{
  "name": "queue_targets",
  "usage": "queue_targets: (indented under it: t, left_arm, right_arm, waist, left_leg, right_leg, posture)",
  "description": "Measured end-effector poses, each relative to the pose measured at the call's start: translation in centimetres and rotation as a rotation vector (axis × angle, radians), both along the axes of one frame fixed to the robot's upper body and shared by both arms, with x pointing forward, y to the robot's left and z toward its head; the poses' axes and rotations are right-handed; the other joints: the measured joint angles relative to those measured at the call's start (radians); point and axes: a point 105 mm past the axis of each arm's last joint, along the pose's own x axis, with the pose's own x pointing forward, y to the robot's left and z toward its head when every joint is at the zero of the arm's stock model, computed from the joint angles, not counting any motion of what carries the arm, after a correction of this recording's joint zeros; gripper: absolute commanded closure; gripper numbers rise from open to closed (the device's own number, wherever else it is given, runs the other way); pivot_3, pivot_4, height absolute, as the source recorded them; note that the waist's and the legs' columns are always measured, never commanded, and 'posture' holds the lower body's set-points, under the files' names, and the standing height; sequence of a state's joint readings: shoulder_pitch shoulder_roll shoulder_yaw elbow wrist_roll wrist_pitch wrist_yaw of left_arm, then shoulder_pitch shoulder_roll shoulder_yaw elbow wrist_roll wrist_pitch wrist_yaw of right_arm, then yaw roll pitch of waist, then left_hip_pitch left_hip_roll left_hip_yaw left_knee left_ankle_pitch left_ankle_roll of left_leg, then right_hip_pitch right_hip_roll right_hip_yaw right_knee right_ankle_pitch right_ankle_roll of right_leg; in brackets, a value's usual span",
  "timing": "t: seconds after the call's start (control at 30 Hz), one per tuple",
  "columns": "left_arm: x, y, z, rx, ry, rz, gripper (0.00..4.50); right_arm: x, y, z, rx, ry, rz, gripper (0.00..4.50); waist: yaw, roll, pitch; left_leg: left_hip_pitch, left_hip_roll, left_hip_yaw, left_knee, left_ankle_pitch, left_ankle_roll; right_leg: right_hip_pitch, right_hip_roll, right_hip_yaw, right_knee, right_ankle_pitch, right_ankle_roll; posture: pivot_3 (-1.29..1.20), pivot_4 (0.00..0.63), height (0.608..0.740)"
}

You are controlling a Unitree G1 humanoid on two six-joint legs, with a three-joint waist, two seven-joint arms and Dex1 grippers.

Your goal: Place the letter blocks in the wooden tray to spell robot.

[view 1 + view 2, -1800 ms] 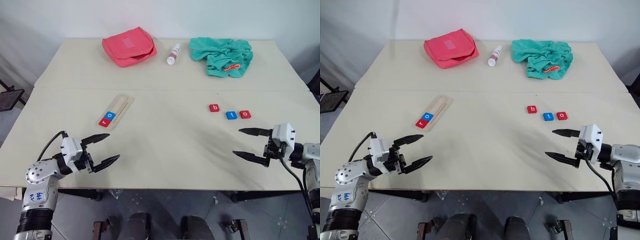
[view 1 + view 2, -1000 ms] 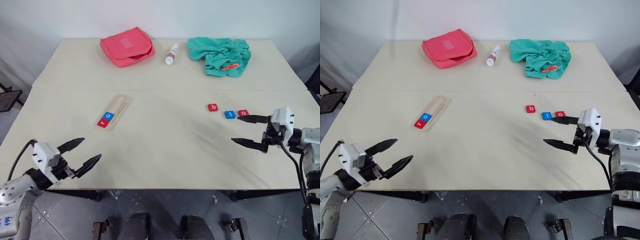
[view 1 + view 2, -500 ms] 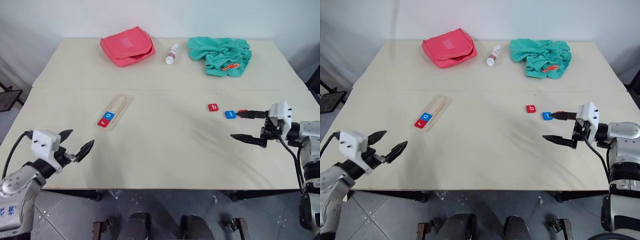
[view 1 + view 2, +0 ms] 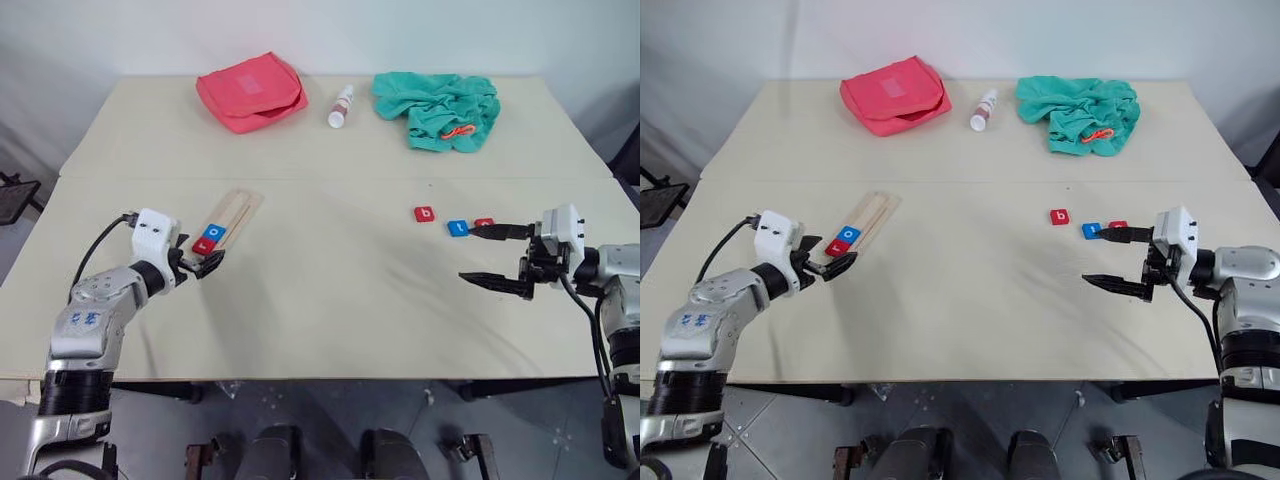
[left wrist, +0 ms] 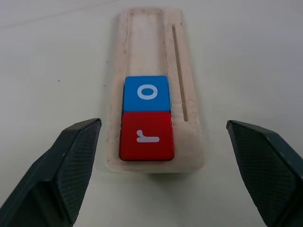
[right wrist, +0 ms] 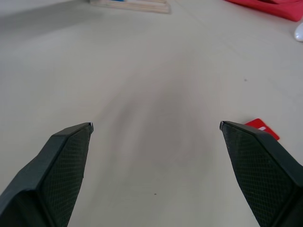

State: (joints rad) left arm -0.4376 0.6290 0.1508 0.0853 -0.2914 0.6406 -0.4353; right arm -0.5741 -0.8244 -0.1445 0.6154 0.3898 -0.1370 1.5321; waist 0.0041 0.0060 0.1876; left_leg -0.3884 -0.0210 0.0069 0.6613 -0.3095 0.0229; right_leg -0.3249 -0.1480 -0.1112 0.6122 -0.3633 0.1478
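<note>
The tray [image 4: 224, 221] lies left of centre with 2 blocks seated at its near end, a red "r" [image 5: 146, 135] and a blue "o" [image 5: 146, 92]. 3 more sit right: "b" [image 4: 426, 214], blue "t" [image 4: 457, 228] and a red one [image 4: 484, 222], letter unreadable. Your left gripper [image 5: 161, 165] and right gripper [image 4: 497, 256] both stand wide and empty. The blocks look light, stiff and thin; pinch opposite edges.
</note>
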Motion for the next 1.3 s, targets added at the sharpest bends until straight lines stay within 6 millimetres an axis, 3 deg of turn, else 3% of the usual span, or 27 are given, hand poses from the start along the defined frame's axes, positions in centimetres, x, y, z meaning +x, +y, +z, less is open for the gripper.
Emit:
queue_targets:
  t: [0.47,0.63,0.77,1.0,1.17,1.3]
  left_arm:
    - [1.9,-1.6,-0.6,0.023,0.098,-0.018,0.00]
    - [2.0,-1.8,-0.6,0.049,0.117,-0.027,1.10]
    - [2.0,-2.1,-0.7,0.068,0.099,-0.056,1.10]
    - [1.0,-3.7,-0.6,0.172,-0.034,-0.304,1.10]
    - [-1.3,-6.2,-1.1,0.179,-0.040,-0.591,1.10]
    - [-1.9,-8.2,-0.4,0.176,-0.043,-0.735,1.10]
  right_arm:
    - [-0.6,0.2,0.1,0.003,-0.004,0.006,0.02]
    - [-0.6,0.2,0.1,0.004,-0.004,0.004,0.00]
    - [-0.6,0.2,0.1,0.005,-0.004,0.003,0.00]
    - [-0.6,0.1,0.1,0.004,-0.002,0.001,0.00]
    - [-0.6,-0.2,0.3,-0.006,0.000,-0.007,0.00]
    - [-1.1,-0.5,0.2,-0.021,0.012,-0.010,0.00]
  waist:
    - [0.021,0.000,0.000]
    - [0.021,0.000,0.000]
    - [0.021,0.001,0.000]
    - [0.020,0.000,0.000]
    - [0.020,0.000,0.000]
    - [0.022,0.000,0.000]
  left_leg:
    - [0.000,-0.001,0.000,0.003,0.000,0.000]
    - [0.001,-0.001,0.000,0.003,0.000,0.000]
    - [0.001,-0.001,0.000,0.003,0.000,0.000]
    - [0.000,-0.001,0.001,0.003,0.000,0.000]
    - [-0.001,-0.001,0.001,0.003,0.000,0.000]
    - [-0.001,-0.001,0.001,0.003,0.000,0.000]
  right_leg:
    - [0.000,0.000,0.001,0.002,0.000,0.000]
    - [0.001,0.000,0.001,0.004,0.000,0.000]
    - [0.001,0.000,0.001,0.004,0.000,0.000]
    - [0.000,-0.001,0.001,0.003,0.000,0.000]
    - [0.000,-0.001,0.000,0.003,0.000,0.000]
    - [0.000,-0.001,-0.001,0.003,0.000,0.000]
  posture:
    - [0.00,0.150,0.740]
    - [0.00,0.150,0.740]
    - [0.00,0.150,0.740]
    - [0.00,0.150,0.740]
    - [0.00,0.150,0.740]
    - [0.00,0.150,0.740]
